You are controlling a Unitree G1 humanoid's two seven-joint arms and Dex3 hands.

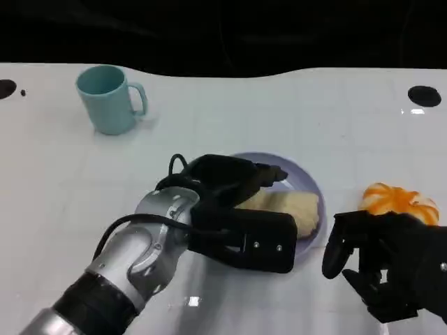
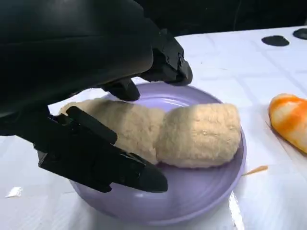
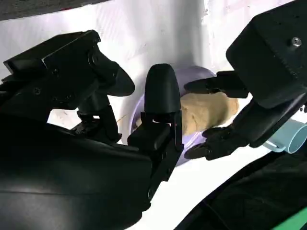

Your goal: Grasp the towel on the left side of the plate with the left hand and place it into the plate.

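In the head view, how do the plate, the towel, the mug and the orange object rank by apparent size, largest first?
1. Plate, partly hidden by the left hand.
2. Towel, partly hidden as well.
3. Mug and orange object look about alike; the mug is farther away, so I leave them unranked.

Heads up, your head view is bright and evenly lit from overhead: the white table point(image 1: 314, 112) nearly blows out, and you get small glare spots near its far right corner and at its near edge. Beyond the far edge it's just black. Shadows are soft, pooling under the left hand point(image 1: 234, 183). In your left wrist view the towel point(image 2: 192, 136) is sharp, while the close black fingers point(image 2: 96, 160) go soft. Your right wrist view is overexposed on the table, and its hand point(image 3: 96, 158) is dark, though its finger joints and screws show.
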